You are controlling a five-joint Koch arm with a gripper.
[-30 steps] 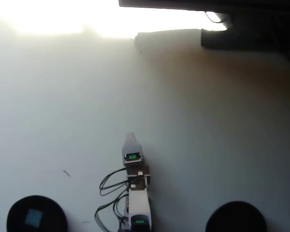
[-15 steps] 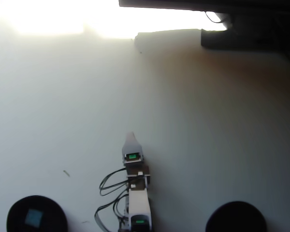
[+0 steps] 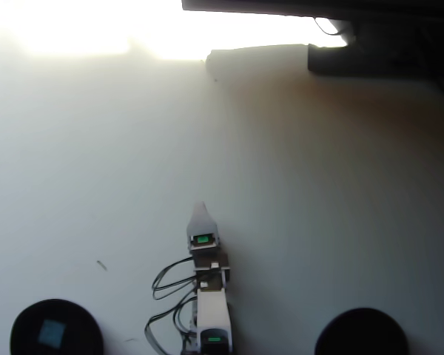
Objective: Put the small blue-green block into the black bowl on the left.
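I see the block lying inside the black bowl, back and left of my jaws; another bowl sits back right. I cannot tell whether the jaws are open.

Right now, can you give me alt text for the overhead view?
The small blue-green block already lies inside the black bowl at lower left. The arm's gripper points up the white table at centre, holding nothing visible. A second black bowl sits at lower right.
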